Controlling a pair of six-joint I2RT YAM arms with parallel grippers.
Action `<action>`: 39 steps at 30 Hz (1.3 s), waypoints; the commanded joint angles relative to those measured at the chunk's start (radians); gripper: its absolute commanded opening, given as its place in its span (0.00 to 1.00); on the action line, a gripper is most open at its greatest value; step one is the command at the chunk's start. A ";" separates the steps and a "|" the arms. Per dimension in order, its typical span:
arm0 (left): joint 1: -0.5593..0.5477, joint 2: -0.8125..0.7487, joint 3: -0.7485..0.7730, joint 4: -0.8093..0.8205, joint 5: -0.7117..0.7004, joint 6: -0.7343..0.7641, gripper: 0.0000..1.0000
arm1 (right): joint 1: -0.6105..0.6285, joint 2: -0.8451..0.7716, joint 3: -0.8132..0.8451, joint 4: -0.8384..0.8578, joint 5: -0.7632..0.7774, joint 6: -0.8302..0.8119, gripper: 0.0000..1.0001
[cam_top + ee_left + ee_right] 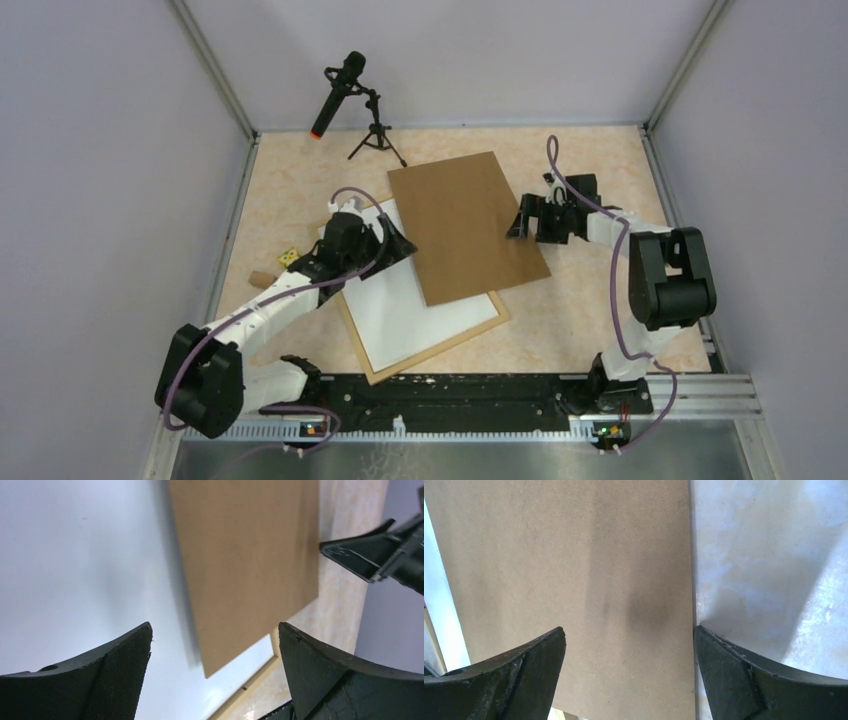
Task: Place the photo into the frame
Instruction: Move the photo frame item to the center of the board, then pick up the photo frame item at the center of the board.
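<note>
Partly under brown board (465, 225): frame (440, 346)

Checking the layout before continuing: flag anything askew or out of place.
The backing board lies skewed over the far right corner of the frame, partly on the white mat, partly on the table, not squared with it.

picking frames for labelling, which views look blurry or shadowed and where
Top external: sharp and evenly lit. Left wrist: the left edge of the brown board is smeared, with a blurry shadow beside it on the white sheet. Right wrist: crisp surface grain, one dim shadow patch on the board.
</note>
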 commanded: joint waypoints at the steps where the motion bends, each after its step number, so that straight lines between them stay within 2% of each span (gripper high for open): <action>1: 0.105 0.045 -0.072 0.210 0.159 -0.024 0.98 | 0.003 0.060 -0.009 -0.017 0.023 -0.004 0.98; 5: 0.159 0.159 -0.073 0.314 0.238 -0.045 0.97 | 0.004 0.070 -0.010 -0.015 0.026 -0.011 0.98; 10: 0.175 0.310 -0.014 0.384 0.340 -0.025 0.91 | 0.003 0.088 -0.007 -0.008 0.027 -0.014 0.98; 13: 0.175 0.404 0.018 0.411 0.393 -0.049 0.82 | 0.003 0.102 -0.004 -0.001 0.017 -0.011 0.98; 22: 0.175 0.537 -0.010 0.695 0.496 -0.157 0.63 | 0.003 0.141 0.005 0.026 -0.025 -0.007 0.99; 26: 0.177 0.591 -0.022 0.825 0.548 -0.209 0.47 | 0.003 0.142 0.005 0.032 -0.045 -0.008 0.99; 32: 0.218 0.570 -0.065 0.817 0.541 -0.187 0.27 | 0.003 0.130 -0.002 0.053 -0.092 0.003 0.99; 38: 0.288 0.511 -0.135 0.829 0.587 -0.171 0.00 | 0.003 0.121 -0.008 0.071 -0.125 0.022 0.99; 39: 0.301 0.494 -0.144 0.818 0.585 -0.162 0.00 | 0.003 0.115 -0.013 0.081 -0.129 0.033 0.99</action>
